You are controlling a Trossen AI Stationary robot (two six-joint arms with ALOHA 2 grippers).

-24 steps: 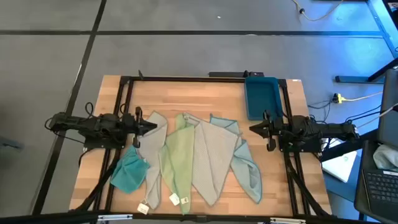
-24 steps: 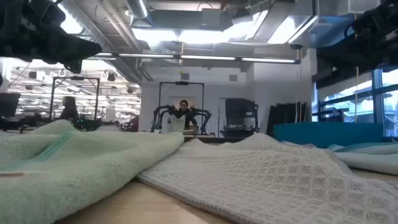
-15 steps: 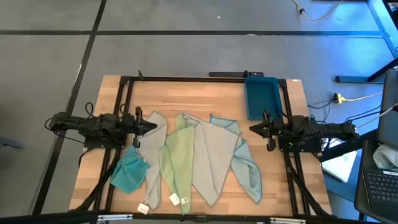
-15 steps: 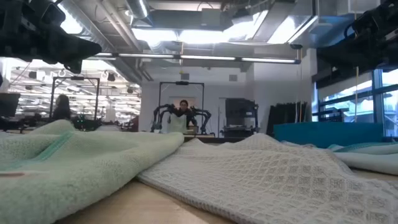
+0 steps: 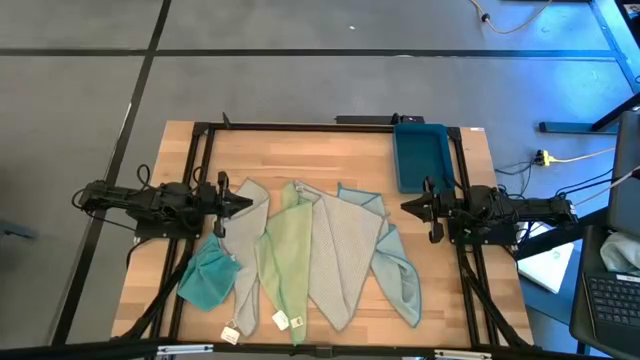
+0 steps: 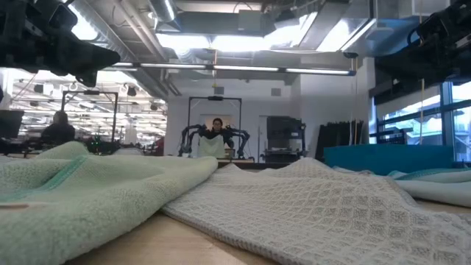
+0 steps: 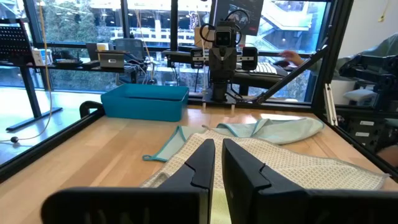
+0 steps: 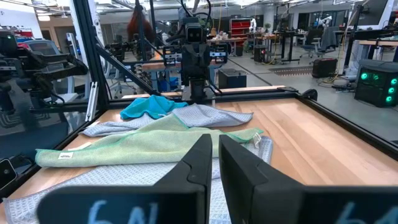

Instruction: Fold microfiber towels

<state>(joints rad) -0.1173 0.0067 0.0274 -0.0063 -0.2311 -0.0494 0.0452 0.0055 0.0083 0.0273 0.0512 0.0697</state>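
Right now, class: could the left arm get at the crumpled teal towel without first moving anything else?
Probably yes. The teal towel lies uncovered on the left arm's side of the table, close to the shut left gripper, with only a grey towel alongside it. The right gripper waits across the table.

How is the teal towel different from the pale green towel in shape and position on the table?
The teal towel is bunched into a small heap, while the pale green towel lies spread out long and flat. The teal towel sits near the table's left edge; the pale green towel lies nearer the middle, overlapping grey towels. Neither is folded or held by a hand.
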